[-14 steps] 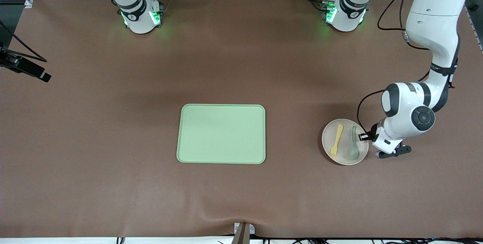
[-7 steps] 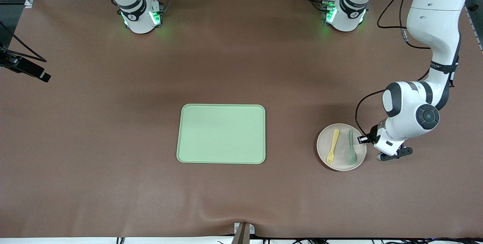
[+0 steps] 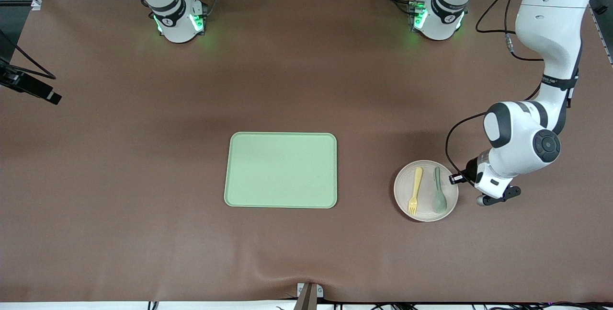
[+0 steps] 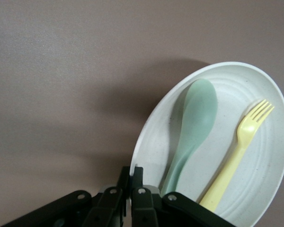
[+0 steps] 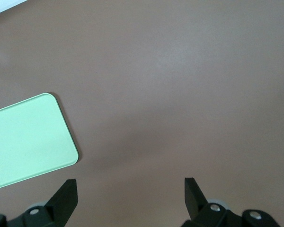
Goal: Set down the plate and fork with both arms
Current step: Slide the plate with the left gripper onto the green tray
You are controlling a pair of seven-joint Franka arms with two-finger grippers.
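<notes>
Two pieces of plastic cutlery, a pale-yellow fork (image 3: 415, 190) and a grey-green spoon (image 3: 438, 196), ride the round beige plate (image 3: 425, 214), which the left pincer (image 4: 131, 187), clamped on its rim, has apparently lifted off the brown desk (image 3: 143, 109) and carried nearer the light-green rectangular tray (image 3: 281, 170), while the right pincer (image 5: 130, 194) waits, fingers apart.

Front view high, faces robot bases; left wrist close above plate (image 4: 236, 142); right wrist, front share tray (image 5: 28, 137)

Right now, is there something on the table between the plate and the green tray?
Nothing visible. The left gripper is shut on the plate; only bare table separates it from the tray.
</notes>
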